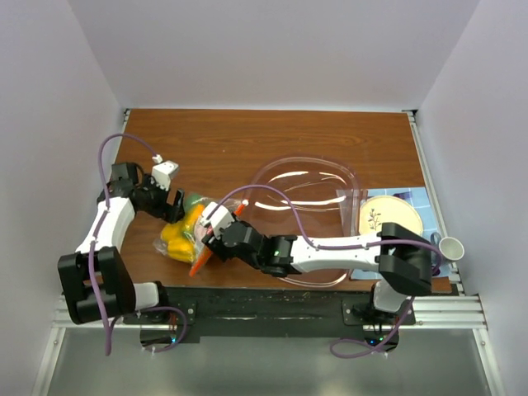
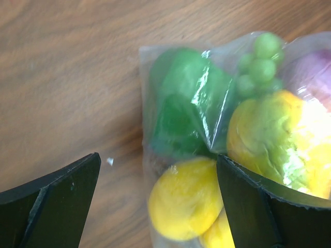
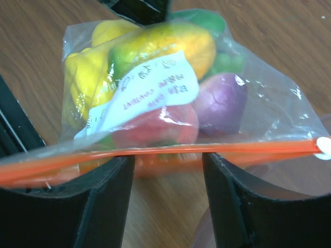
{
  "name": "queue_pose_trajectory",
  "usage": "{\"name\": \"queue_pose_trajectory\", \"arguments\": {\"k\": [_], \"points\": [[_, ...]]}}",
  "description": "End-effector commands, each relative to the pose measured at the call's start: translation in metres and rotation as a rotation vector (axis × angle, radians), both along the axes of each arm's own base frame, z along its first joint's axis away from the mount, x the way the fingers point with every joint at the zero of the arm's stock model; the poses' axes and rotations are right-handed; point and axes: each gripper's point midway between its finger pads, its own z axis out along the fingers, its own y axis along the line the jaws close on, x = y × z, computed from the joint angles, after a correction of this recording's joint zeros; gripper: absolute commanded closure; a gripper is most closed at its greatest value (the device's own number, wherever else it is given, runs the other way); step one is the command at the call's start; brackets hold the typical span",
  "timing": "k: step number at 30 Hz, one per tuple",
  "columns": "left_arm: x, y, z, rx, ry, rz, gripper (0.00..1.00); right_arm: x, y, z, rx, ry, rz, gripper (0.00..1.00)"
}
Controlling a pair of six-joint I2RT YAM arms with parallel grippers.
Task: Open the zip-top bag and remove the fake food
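White walls enclose a brown wood-grain table (image 1: 330,140). The largest item on it is a clear plastic bowl (image 1: 307,159), right of centre. The right arm's forearm lies across the bowl's near side. To the right of the bowl a pale plate (image 1: 390,216) sits on a blue mat (image 1: 419,198), and the arm's elbow covers the plate's near edge.

The bag (image 1: 186,235) lies on the table left of the bowl, between the two claws. Its orange zip strip (image 3: 170,151) faces the right arm and runs unbroken across the mouth.

The toy food (image 3: 155,46) is all inside the bag. It includes yellow pieces, a yellow-green-orange fruit, a red piece, a purple piece, a green piece and green grapes (image 2: 261,67). A white printed label (image 3: 150,93) covers part of the contents.

The right claw (image 1: 211,241) is at the zip end with its jaws apart. The strip lies across both fingers (image 3: 103,201), and whether it touches them cannot be told.

The left claw (image 1: 172,201) is at the bag's opposite end, also spread. One finger (image 2: 51,201) is over bare table and the other overlaps the bag's side.

A small white cup (image 1: 451,247) stands at the table's right edge. A white slider (image 3: 324,147) sits at one end of the strip.
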Motion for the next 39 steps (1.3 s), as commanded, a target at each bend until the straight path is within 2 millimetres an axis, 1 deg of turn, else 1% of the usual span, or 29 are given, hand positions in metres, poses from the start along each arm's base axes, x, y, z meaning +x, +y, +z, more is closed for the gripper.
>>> {"name": "queue_pose_trajectory", "arguments": {"k": [1,2,4,5,7,9,10,11,13,14,16,17,18,20,21,22,24,26,27,28,30,31,33,34,35,36,37,38,39], "points": [[0.014,-0.014,-0.002,0.044,-0.070,-0.066,0.00,-0.005,0.016,0.023,-0.028,-0.120,-0.008,0.28],[0.015,-0.017,-0.004,0.052,-0.070,-0.074,0.00,-0.014,0.022,0.024,-0.037,-0.132,0.013,0.28],[0.016,-0.021,-0.013,0.078,-0.066,-0.091,0.00,-0.018,0.020,0.017,-0.096,-0.163,0.010,0.28],[0.016,-0.021,-0.016,0.087,-0.061,-0.088,0.00,-0.024,0.022,0.021,-0.097,-0.172,0.015,0.28],[0.018,-0.022,-0.021,0.090,-0.057,-0.098,0.00,-0.026,0.019,0.024,-0.096,-0.183,0.004,0.27],[0.017,-0.025,-0.021,0.081,-0.052,-0.123,0.11,-0.024,0.015,0.021,-0.102,-0.186,-0.018,0.26],[0.016,-0.025,-0.021,0.080,-0.050,-0.130,0.17,-0.021,0.011,0.017,-0.119,-0.197,-0.039,0.22],[0.015,-0.025,-0.019,0.082,-0.053,-0.137,0.31,-0.017,0.011,0.010,-0.140,-0.200,-0.051,0.21],[0.011,-0.024,-0.016,0.097,-0.050,-0.156,0.45,-0.011,0.010,-0.003,-0.175,-0.205,-0.067,0.20],[0.010,-0.023,-0.014,0.104,-0.053,-0.160,0.58,-0.005,0.012,-0.018,-0.208,-0.201,-0.075,0.20],[0.007,-0.016,-0.008,0.128,-0.068,-0.162,0.70,0.001,0.014,-0.030,-0.239,-0.201,-0.089,0.19],[0.006,-0.013,-0.003,0.136,-0.080,-0.161,0.82,0.006,0.016,-0.035,-0.249,-0.201,-0.098,0.19],[0.004,-0.010,0.001,0.141,-0.079,-0.172,0.88,0.007,0.017,-0.049,-0.276,-0.201,-0.093,0.19],[0.002,0.002,0.005,0.144,-0.081,-0.158,0.93,0.008,0.025,-0.055,-0.277,-0.200,-0.077,0.19],[0.002,0.007,0.010,0.153,-0.084,-0.165,0.93,0.006,0.029,-0.064,-0.285,-0.192,-0.059,0.19],[0.002,0.015,0.012,0.156,-0.084,-0.148,0.93,0.004,0.034,-0.065,-0.274,-0.191,-0.046,0.19],[0.003,0.021,0.018,0.158,-0.088,-0.156,0.94,0.003,0.044,-0.063,-0.253,-0.184,-0.023,0.20],[0.004,0.026,0.022,0.162,-0.090,-0.144,0.95,0.002,0.052,-0.062,-0.232,-0.179,-0.008,0.23],[0.007,0.029,0.025,0.164,-0.096,-0.136,0.95,-0.002,0.056,-0.059,-0.214,-0.165,0.012,0.25],[0.008,0.030,0.026,0.165,-0.099,-0.130,0.95,-0.004,0.057,-0.056,-0.198,-0.162,0.024,0.31],[0.014,0.033,0.026,0.172,-0.108,-0.108,0.96,-0.006,0.059,-0.051,-0.180,-0.163,0.040,0.38],[0.017,0.035,0.025,0.178,-0.113,-0.098,0.97,-0.007,0.058,-0.047,-0.176,-0.162,0.046,0.46],[0.022,0.041,0.020,0.186,-0.105,-0.073,1.00,-0.007,0.056,-0.040,-0.162,-0.163,0.048,0.55],[0.023,0.042,0.017,0.187,-0.098,-0.069,1.00,-0.008,0.053,-0.040,-0.162,-0.164,0.046,0.62],[0.024,0.043,0.013,0.186,-0.086,-0.064,1.00,-0.008,0.052,-0.031,-0.138,-0.167,0.047,0.65],[0.025,0.045,0.011,0.188,-0.081,-0.059,1.00,-0.008,0.051,-0.028,-0.128,-0.167,0.047,0.68],[0.026,0.046,0.009,0.192,-0.078,-0.051,1.00,-0.009,0.051,-0.027,-0.128,-0.167,0.050,0.77],[0.027,0.049,0.007,0.199,-0.068,-0.035,1.00,-0.010,0.050,-0.022,-0.116,-0.165,0.051,0.82],[0.030,0.053,0.006,0.211,-0.077,-0.026,1.00,-0.010,0.050,-0.020,-0.111,-0.162,0.045,0.96]]}}
